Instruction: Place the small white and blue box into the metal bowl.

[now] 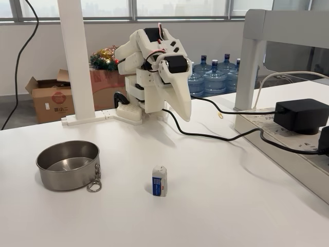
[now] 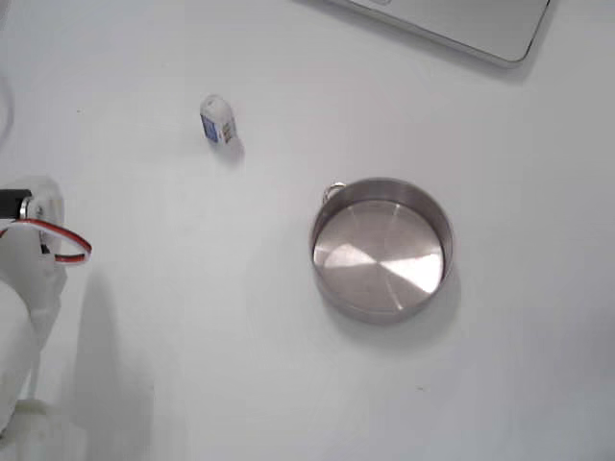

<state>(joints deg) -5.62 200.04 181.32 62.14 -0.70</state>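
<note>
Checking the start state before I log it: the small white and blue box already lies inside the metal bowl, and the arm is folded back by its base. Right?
Not quite. The small white and blue box stands on the white table, apart from the metal bowl, which is empty, as both fixed views show. The arm is indeed folded back by its base.

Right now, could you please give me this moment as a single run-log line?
gripper: folded back, closed, empty | small box: upright on table, untouched | metal bowl: empty, apart from box | stage: not started
</note>
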